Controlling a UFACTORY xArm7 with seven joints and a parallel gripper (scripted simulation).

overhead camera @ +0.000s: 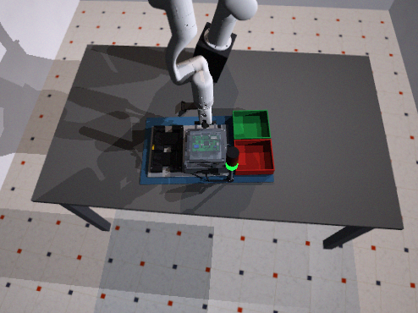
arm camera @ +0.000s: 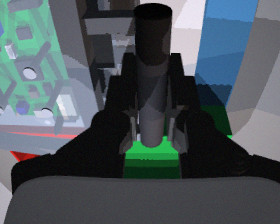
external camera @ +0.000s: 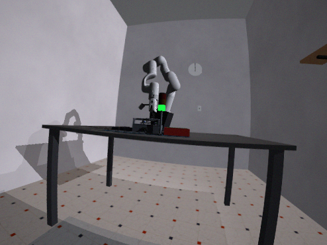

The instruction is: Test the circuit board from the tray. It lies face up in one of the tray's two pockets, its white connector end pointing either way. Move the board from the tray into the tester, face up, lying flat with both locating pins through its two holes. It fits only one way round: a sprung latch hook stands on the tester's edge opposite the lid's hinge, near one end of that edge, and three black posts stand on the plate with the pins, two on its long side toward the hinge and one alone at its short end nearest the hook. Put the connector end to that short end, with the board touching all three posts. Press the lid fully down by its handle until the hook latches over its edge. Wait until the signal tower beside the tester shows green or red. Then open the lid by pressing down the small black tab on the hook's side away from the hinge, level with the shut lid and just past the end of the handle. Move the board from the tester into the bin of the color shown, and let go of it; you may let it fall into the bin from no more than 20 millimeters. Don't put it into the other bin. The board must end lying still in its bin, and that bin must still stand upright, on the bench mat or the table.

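Note:
The green circuit board (overhead camera: 205, 143) lies in the tester (overhead camera: 205, 151) under the clear lid, and it also shows at the left of the wrist view (arm camera: 28, 66). My gripper (overhead camera: 205, 124) stands at the tester's far edge, pointing down. In the wrist view its fingers are shut on the lid's dark round handle (arm camera: 153, 66). The signal tower (overhead camera: 232, 161) at the tester's front right corner shows green, as it does in the side view (external camera: 161, 108). The black tray (overhead camera: 165, 149) sits left of the tester with both pockets empty.
The green bin (overhead camera: 251, 123) and the red bin (overhead camera: 254, 156) stand side by side right of the tester, the green one farther back. All of this sits on a blue mat (overhead camera: 169, 178) on the dark table.

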